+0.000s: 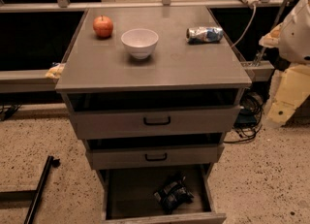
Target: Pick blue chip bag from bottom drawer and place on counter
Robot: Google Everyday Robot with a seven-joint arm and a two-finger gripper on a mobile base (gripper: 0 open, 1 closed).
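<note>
Your gripper [289, 94] hangs at the right edge of the view, beside the cabinet and higher than its top; you cannot tell whether it is parted or closed. Down and to its left lies the counter [169, 68], with a crushed can [205, 34] nearest the gripper, then a white bowl [139, 42] and a red apple [103, 26] farther left. Well below and left of it, the blue chip bag [173, 195] lies in the open bottom drawer [126, 194].
</note>
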